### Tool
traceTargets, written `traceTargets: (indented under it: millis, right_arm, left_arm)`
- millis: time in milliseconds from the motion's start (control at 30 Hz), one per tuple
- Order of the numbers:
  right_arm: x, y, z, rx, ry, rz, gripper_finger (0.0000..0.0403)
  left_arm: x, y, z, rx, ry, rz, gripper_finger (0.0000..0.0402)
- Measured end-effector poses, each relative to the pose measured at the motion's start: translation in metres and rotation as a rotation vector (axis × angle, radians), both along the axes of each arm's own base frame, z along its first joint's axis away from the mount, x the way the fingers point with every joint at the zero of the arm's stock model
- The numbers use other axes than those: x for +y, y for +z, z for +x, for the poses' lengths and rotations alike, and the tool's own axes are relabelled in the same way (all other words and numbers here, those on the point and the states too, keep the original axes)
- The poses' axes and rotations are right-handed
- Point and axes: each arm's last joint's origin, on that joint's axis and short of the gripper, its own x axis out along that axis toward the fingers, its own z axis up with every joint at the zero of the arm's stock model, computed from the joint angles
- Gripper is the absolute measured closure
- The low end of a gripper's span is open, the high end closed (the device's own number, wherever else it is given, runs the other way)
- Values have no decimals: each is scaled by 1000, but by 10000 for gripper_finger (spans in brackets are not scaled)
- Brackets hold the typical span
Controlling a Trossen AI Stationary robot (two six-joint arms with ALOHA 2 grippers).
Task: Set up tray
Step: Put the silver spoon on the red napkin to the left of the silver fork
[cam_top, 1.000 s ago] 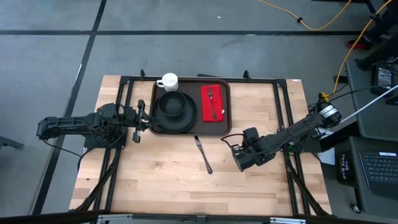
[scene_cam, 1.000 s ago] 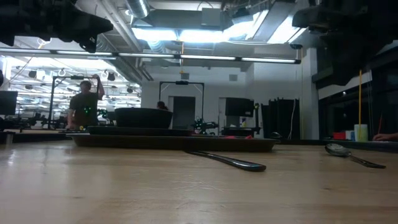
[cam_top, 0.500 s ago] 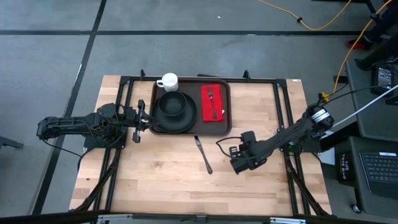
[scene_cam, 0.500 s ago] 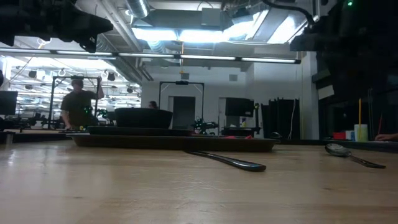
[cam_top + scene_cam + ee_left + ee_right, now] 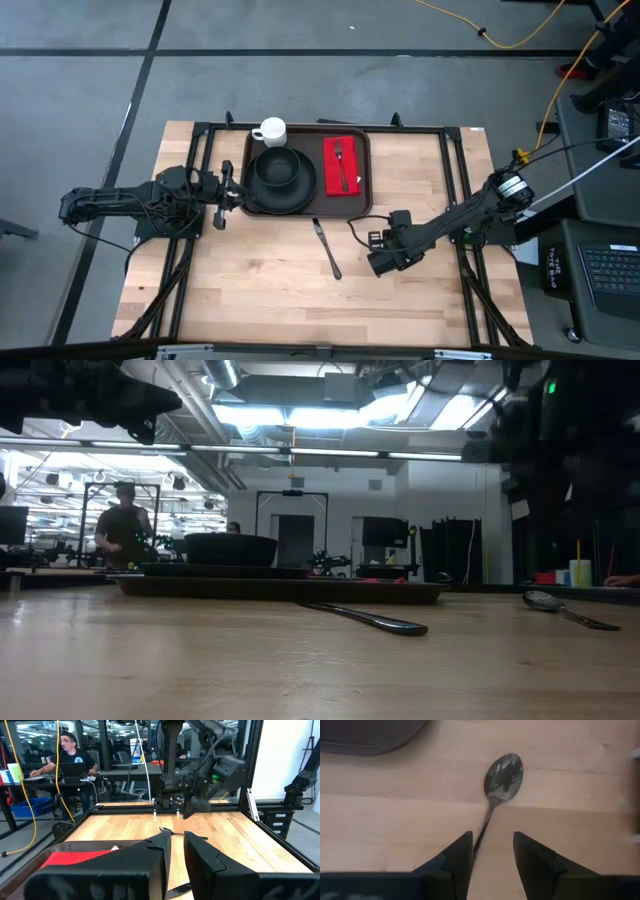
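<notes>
Dark brown tray (image 5: 308, 212) holds a black plate (image 5: 283, 186), red napkin (image 5: 342, 163) and white cup (image 5: 271, 131).

The spoon (image 5: 502, 777) lies on the table (image 5: 260, 290) just ahead of the right gripper (image 5: 492, 852), its handle running back between the parted fingers (image 5: 457, 855). The tray (image 5: 366, 170) sits beyond the spoon, holding a plate (image 5: 262, 195), a bowl (image 5: 277, 168) on it, and a napkin (image 5: 343, 175) with a fork (image 5: 342, 160). A knife (image 5: 328, 250) lies beside that gripper. The left gripper's fingers (image 5: 150, 865) hang high beside the tray's far end.
</notes>
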Motion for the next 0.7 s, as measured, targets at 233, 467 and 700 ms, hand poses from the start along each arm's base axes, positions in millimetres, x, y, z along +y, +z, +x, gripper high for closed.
traceTargets:
  millis: [233,467,700]
  right_arm:
    - [-13,-38,-8,-12,-38,30,258]
    - [-17,-58,-10,-76,-47,69,258]
    - [-21,-68,-18,-77,-78,47,258]
  left_arm:
    - [0,0,0,0,-3,-22,357]
    - [0,0,0,0,-3,-24,357]
    - [0,0,0,0,-3,-24,358]
